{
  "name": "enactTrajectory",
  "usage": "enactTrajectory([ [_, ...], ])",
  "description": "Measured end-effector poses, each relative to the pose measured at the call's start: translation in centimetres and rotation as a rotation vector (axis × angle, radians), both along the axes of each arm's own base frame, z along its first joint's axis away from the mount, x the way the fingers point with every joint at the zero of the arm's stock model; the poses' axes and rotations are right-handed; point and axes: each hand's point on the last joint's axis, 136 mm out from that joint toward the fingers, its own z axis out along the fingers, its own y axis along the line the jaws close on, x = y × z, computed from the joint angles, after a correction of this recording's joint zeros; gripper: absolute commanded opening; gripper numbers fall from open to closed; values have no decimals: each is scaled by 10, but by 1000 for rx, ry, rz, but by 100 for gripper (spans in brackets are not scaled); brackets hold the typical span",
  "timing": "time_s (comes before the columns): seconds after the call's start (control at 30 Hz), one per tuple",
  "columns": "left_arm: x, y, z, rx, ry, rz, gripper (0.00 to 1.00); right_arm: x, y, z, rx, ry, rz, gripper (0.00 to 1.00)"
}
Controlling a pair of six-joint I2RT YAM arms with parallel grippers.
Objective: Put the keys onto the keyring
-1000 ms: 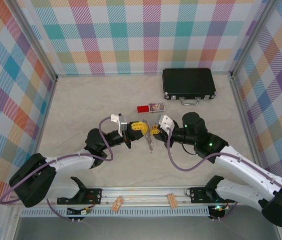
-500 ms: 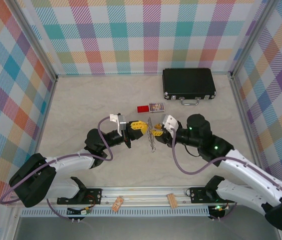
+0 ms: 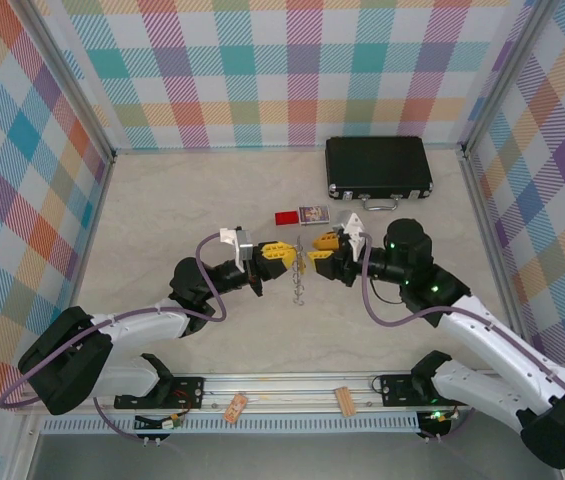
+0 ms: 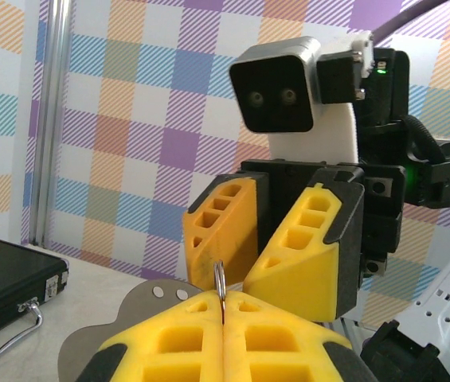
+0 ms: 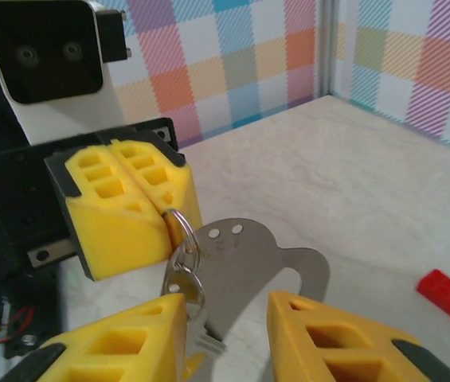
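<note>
Pinching keyring (image 5: 244, 259) with left gripper (image 3: 282, 256), jaws clamped tight on it; key (image 5: 183, 283) dangling from ring underneath. Facing it just beside: right gripper (image 3: 322, 251), jaws apart, above bench (image 3: 182, 200).

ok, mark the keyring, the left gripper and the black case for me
keyring (image 5: 264, 259): right wrist view, flat grey face below its two holes.
left gripper (image 4: 223, 306): left wrist view, seam between its shut yellow fingertips.
black case (image 3: 378, 167): top external view, middle of the lid.
</note>
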Motion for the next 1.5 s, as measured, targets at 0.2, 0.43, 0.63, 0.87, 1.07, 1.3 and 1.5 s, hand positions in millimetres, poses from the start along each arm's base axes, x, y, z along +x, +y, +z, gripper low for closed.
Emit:
enactTrajectory([
  [0.2,-1,1,2,-4,-2,-1,0,1,9,5,66,73,69,30],
  [0.43,-2,1,4,-8,-5,-1,0,2,14,7,114,140,124,24],
  [0.63,-2,1,4,-8,-5,-1,0,0,17,7,133,170,164,23],
  [0.87,-2,1,4,-9,-7,-2,0,-4,19,8,140,185,200,5],
  [1.07,-2,1,4,-10,1,-4,0,-7,18,8,132,182,217,0],
  [1.3,0,3,2,-3,6,12,24,-10,14,5,69,150,207,0],
  [1.5,-1,8,2,37,-15,42,24,-10,7,12,-31,93,193,0],
])
